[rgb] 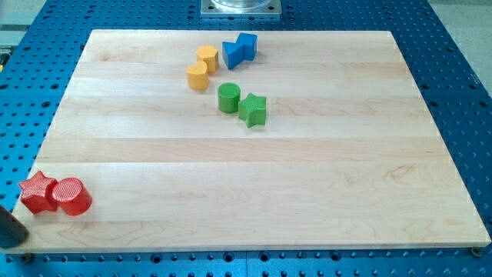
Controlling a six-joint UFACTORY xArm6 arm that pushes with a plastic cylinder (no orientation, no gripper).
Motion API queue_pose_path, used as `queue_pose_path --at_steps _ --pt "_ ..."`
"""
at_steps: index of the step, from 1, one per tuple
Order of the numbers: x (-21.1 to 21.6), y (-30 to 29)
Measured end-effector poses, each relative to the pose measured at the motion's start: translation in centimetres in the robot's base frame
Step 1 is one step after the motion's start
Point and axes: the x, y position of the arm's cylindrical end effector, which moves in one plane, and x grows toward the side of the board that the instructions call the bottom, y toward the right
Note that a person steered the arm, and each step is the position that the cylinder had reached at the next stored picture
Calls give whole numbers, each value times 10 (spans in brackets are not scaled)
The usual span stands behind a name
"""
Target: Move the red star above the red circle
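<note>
The red star [37, 193] lies at the board's bottom left corner, touching the red circle [71, 196] on its right. A dark rod enters at the view's bottom left edge; my tip [21, 231] sits just below and left of the red star, close to it; whether it touches the star cannot be told.
The wooden board [254, 169] lies on a blue perforated table. Near the view's top middle: two yellow blocks [202, 68], two blue blocks [239, 50], a green circle [228, 98] and a green star [252, 109]. A metal mount [241, 7] stands at the top edge.
</note>
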Motion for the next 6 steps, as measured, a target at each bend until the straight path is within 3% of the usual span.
queue_pose_path --at_steps 2,3,4,5,6 --pt "-130 134" --pt "-111 135" --pt "-117 95" --pt "-148 92" --pt "-86 181"
